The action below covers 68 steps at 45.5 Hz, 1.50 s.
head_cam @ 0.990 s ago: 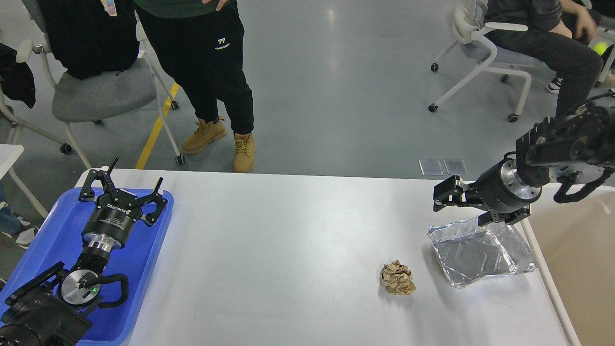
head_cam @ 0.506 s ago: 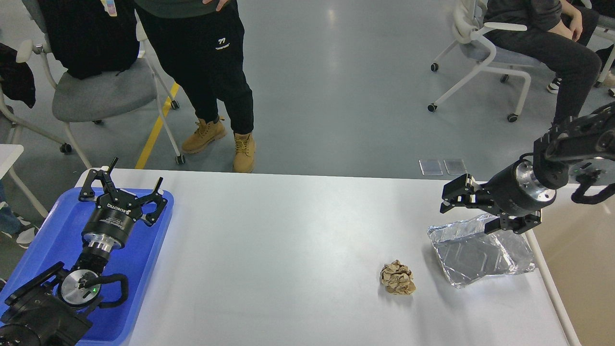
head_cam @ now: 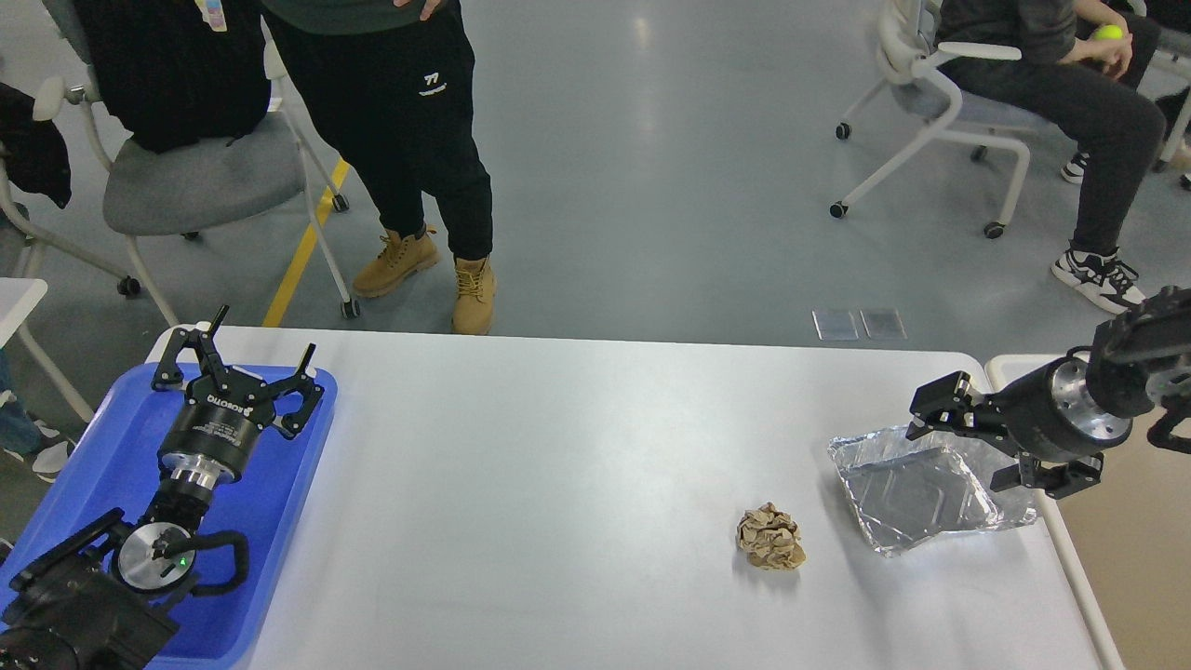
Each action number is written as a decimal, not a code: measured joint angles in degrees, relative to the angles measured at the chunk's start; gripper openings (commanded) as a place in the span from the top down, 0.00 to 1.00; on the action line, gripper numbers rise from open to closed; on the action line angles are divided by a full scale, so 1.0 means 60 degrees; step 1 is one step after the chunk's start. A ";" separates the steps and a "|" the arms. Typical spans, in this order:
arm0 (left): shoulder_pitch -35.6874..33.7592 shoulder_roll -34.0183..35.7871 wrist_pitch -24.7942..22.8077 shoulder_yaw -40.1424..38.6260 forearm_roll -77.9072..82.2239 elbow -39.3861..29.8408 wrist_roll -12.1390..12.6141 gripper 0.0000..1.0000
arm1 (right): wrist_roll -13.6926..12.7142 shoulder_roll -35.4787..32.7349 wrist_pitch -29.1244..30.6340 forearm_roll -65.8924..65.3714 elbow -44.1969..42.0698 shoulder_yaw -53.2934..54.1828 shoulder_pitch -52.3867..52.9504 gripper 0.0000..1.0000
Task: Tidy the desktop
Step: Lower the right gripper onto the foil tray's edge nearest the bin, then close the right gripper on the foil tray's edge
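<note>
Grey polished floor lies beyond the bench (head_cam: 558, 447), a glossy white top with rounded corners that fills the lower frame from 7 to 5 o'clock.

Left side: a blue tray (head_cam: 84, 465) rests on the bench at 8 o'clock. The left claw (head_cam: 237, 358) hangs over the tray's far end, fingers spread wide, nothing between them. Its arm enters from the lower left corner.

Right side: a foil tray (head_cam: 916, 489) lies on the bench near the right edge at 4 o'clock, creased and shallow. The right claw (head_cam: 968, 442) sits over the foil tray's far right corner, pointing toward 9 o'clock; upper and lower fingers stand apart and hold nothing. Contact with the foil cannot be told.

Centre right: a crumpled brown paper ball (head_cam: 769, 538) rests on the bench just at 9 o'clock of the foil tray, apart from it and from both claws.

A beige bin (head_cam: 1130, 558) stands off the bench's right edge at 4 o'clock.

Background: a standing person in black trousers and tan boots (head_cam: 428, 270) at 11 o'clock, a grey chair (head_cam: 186, 177) at 10 o'clock, and a seated person (head_cam: 1070, 84) on a white chair at 1 o'clock.
</note>
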 measured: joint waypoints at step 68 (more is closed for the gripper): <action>0.0000 0.0000 0.0000 0.0000 0.0000 0.0004 0.0000 0.01 | 0.0038 -0.0439 -0.5586 0.1942 -0.1805 0.3145 -0.5486 0.29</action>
